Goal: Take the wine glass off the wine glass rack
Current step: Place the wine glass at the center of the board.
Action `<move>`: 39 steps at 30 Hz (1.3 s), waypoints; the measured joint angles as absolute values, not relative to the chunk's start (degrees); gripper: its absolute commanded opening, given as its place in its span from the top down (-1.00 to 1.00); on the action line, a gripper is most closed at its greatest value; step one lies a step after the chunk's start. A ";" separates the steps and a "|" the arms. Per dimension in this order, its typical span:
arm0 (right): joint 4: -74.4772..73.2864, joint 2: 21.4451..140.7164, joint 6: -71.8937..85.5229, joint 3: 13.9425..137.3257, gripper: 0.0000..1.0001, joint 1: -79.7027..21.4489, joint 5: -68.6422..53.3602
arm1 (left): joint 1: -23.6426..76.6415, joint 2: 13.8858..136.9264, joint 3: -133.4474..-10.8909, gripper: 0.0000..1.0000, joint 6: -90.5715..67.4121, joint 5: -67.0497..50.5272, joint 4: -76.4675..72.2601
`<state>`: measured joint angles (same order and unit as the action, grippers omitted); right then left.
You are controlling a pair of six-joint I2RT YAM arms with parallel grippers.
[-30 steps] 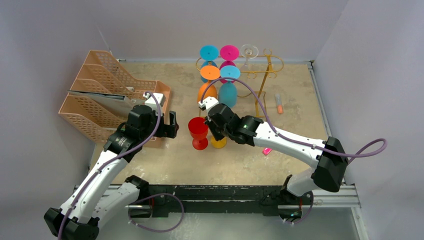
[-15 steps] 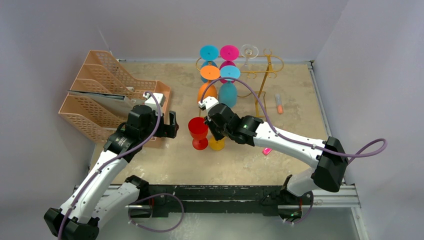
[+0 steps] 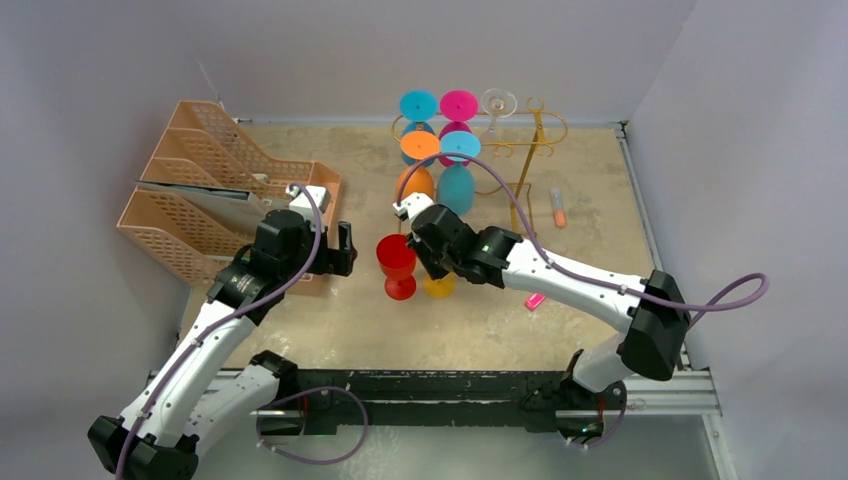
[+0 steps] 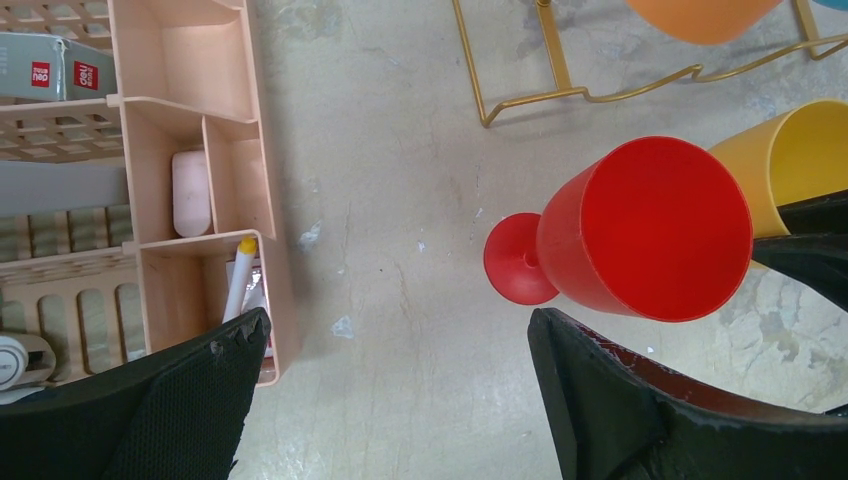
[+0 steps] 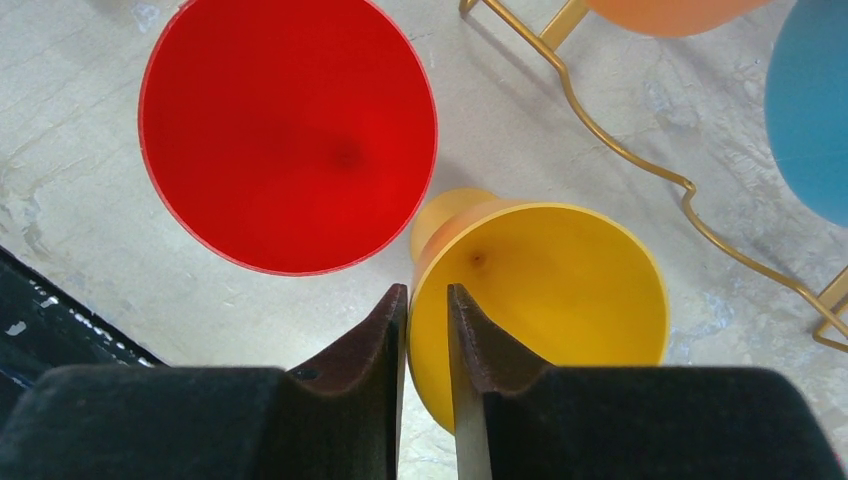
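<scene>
The gold wire wine glass rack (image 3: 521, 190) stands at the back, with several coloured wine glasses hanging upside down and a clear one (image 3: 498, 101). A red wine glass (image 3: 396, 256) and a yellow wine glass (image 3: 438, 288) stand upright on the table in front of it. My right gripper (image 5: 428, 290) is slightly open astride the yellow glass's (image 5: 550, 300) rim, one finger inside and one outside. My left gripper (image 4: 395, 330) is wide open and empty, high over the table just left of the red glass (image 4: 640, 230).
Peach mesh file trays (image 3: 200, 190) stand at the left, close to my left wrist, with an organiser holding pens (image 4: 190, 180). An orange-capped tube (image 3: 558, 208) and a small pink item (image 3: 534, 301) lie to the right of the rack.
My right wrist has shifted very slightly to the left. The glasses and the left arm have not visibly moved.
</scene>
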<state>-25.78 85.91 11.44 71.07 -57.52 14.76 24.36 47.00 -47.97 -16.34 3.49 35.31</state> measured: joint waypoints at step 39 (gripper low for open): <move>-27.46 83.61 11.29 71.81 0.67 -57.52 13.78 | 24.32 47.03 -47.97 -0.99 -16.29 4.89 35.44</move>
